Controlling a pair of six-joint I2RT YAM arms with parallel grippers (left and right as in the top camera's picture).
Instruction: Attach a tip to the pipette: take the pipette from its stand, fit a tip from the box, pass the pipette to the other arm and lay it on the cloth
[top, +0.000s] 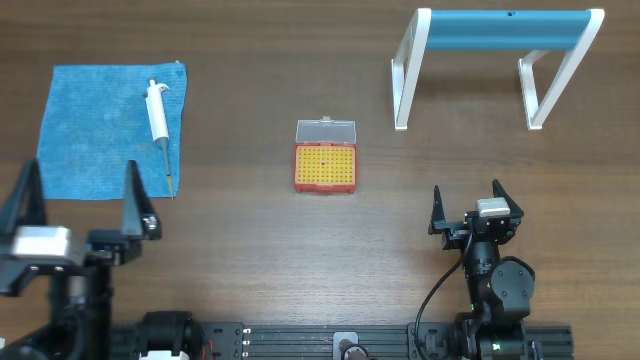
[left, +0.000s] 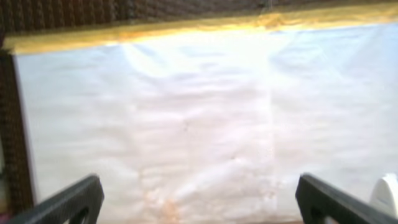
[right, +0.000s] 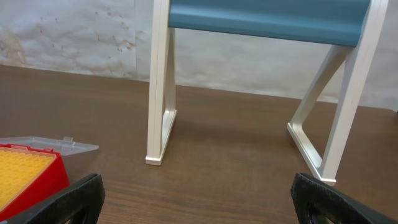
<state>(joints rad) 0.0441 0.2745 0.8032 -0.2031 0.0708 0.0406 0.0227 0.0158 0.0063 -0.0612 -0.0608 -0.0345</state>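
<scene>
A white pipette (top: 157, 115) with a tip fitted lies on the blue cloth (top: 90, 140) at the far left, its tip end (top: 169, 183) near the cloth's front right corner. The red tip box (top: 325, 166) with yellow insert and open clear lid sits mid-table; its corner (right: 25, 171) appears in the right wrist view. The pipette stand (top: 500, 45), white legs with a blue bar, is at the back right (right: 261, 18). My left gripper (top: 80, 195) is open, raised at the cloth's near edge (left: 199, 199). My right gripper (top: 468, 205) is open in front of the stand (right: 199, 199).
In the left wrist view, a pale wall (left: 205, 124) with a yellow tape strip (left: 186, 28) lies ahead. Bare brown tabletop (top: 250, 250) stretches between the box and both arms' bases.
</scene>
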